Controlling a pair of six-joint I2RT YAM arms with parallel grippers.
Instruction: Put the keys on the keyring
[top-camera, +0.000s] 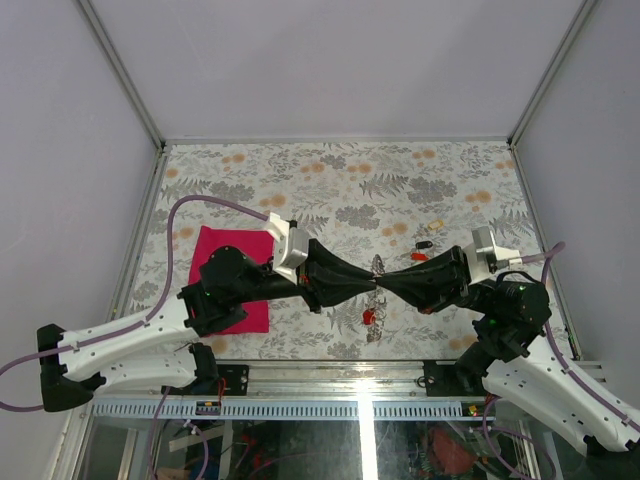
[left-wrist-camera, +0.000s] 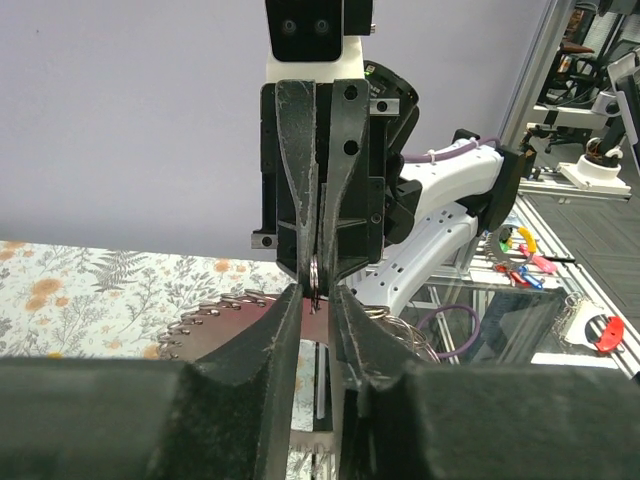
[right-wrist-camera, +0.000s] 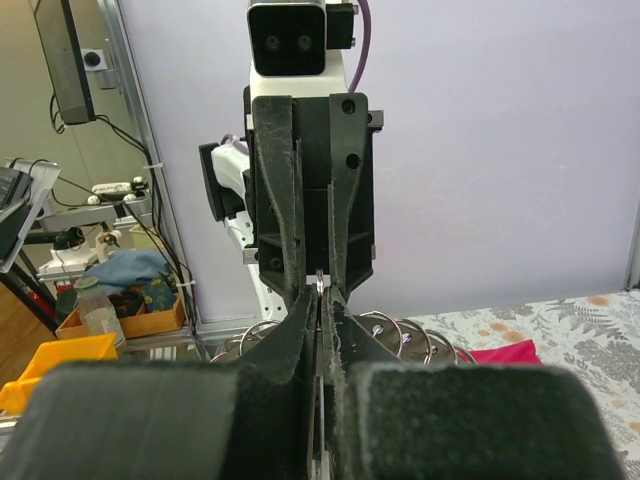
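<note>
Both grippers meet tip to tip above the middle of the table. My right gripper (top-camera: 387, 285) (right-wrist-camera: 320, 297) is shut on a thin silvery ring of the keyring (right-wrist-camera: 319, 282) (left-wrist-camera: 316, 274), held edge-on. More loops of the keyring (top-camera: 378, 265) hang around the fingers. My left gripper (top-camera: 367, 283) (left-wrist-camera: 316, 302) faces it with a narrow gap between its jaws, tips on either side of the held ring. A red-headed key (top-camera: 370, 318) hangs from the keyring just below the meeting point. Other keys (top-camera: 423, 244) lie to the right behind the right arm.
A magenta cloth (top-camera: 226, 262) lies under the left arm on the flowered table cover (top-camera: 330, 180). The metal frame edge (top-camera: 330, 365) runs along the near side. Grey walls close the back and both sides.
</note>
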